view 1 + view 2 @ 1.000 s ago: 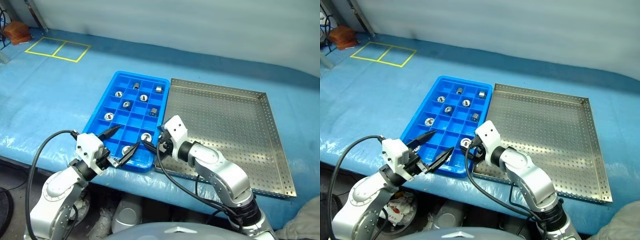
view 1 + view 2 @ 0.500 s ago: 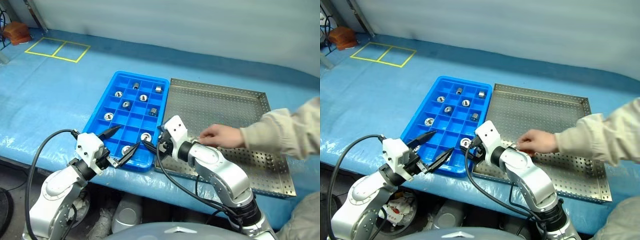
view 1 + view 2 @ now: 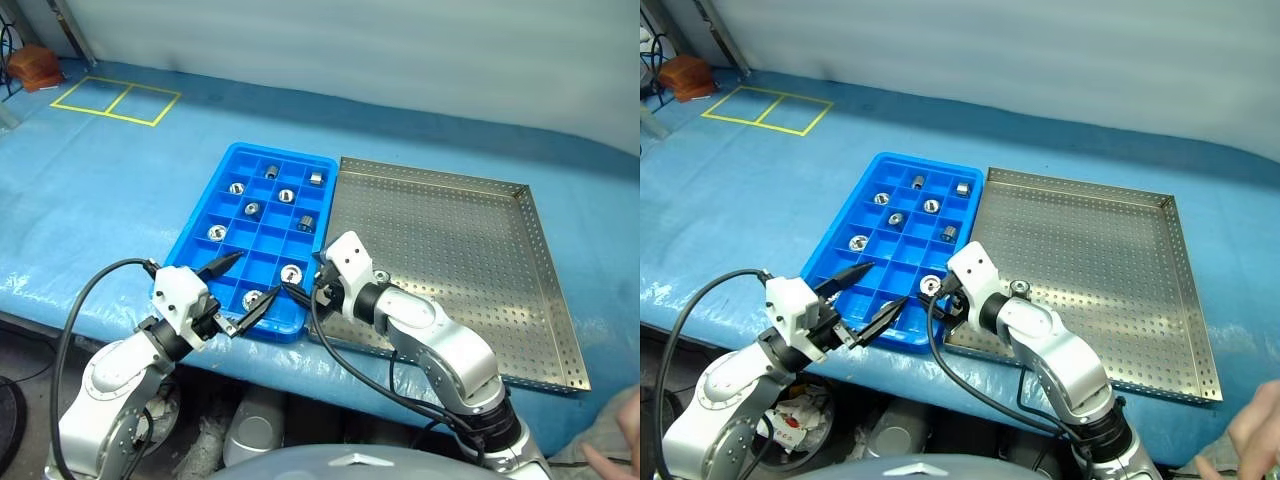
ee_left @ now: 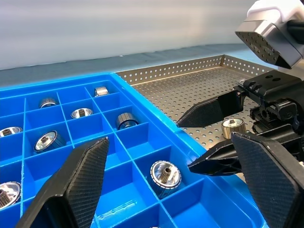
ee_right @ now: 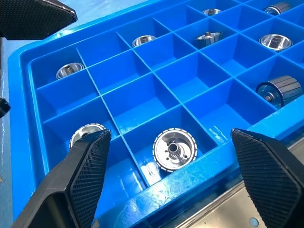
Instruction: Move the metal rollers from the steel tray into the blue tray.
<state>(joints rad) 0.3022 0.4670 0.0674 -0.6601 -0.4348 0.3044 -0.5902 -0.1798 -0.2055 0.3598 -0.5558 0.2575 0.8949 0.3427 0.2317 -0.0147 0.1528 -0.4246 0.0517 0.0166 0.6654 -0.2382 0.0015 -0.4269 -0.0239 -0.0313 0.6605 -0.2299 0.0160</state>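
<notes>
The blue tray (image 3: 213, 188) holds several metal rollers, such as one (image 3: 214, 233) at its left side and one (image 5: 174, 148) in a near-row compartment. One more roller (image 3: 1019, 288) stands on the steel tray (image 3: 470, 250) near its front left corner, right behind my right wrist. Over the blue tray's near right corner my right gripper (image 3: 305, 283) hangs open, and its fingers (image 4: 213, 109) hold nothing. Empty too, my left gripper (image 3: 243, 287) stands open over the tray's near edge, pointing at the right one.
The two trays lie side by side on a blue-covered table (image 3: 120, 190). A person's hand (image 3: 1252, 440) shows at the bottom right, off the steel tray. Yellow tape squares (image 3: 115, 98) mark the far left.
A person's hand reached in over the steel tray, left a roller near my right wrist, then drew back to the bottom right. Both grippers kept still.
</notes>
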